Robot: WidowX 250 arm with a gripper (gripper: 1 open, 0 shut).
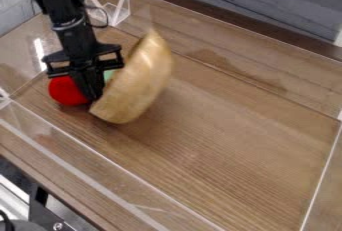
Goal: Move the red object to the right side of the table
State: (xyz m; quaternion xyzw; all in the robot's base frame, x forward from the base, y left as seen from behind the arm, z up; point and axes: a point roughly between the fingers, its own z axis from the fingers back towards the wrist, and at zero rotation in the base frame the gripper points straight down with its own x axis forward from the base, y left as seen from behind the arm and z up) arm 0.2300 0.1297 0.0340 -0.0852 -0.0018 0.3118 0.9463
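Landmark: the wooden bowl [132,78].

Nearest the camera, the clear acrylic wall [80,175] runs along the table [241,135] edge, well in front of the bowl. The wall's corner at lower left is cut off by the frame.

The bowl stands tipped steeply on its rim, its opening turned left toward me and hidden from view; only the rounded outer underside shows. Which part of the rim meets the table is hard to make out.

My gripper [83,80] points down just left of the bowl, touching or nearly touching its raised edge. My fingertips are drawn tight together, pinched narrow. Their tips are dark against dark and partly masked by the bowl's edge, so whether they pinch anything I cannot tell.

The red object [64,90] lies on the table left of the bowl, just beside my fingers on their left, partly covered by them. A small green patch is visible between my fingers and the bowl's edge.

Behind the bowl, the far wall and grey backdrop are blurred. My arm's upper part is cut off at the top.
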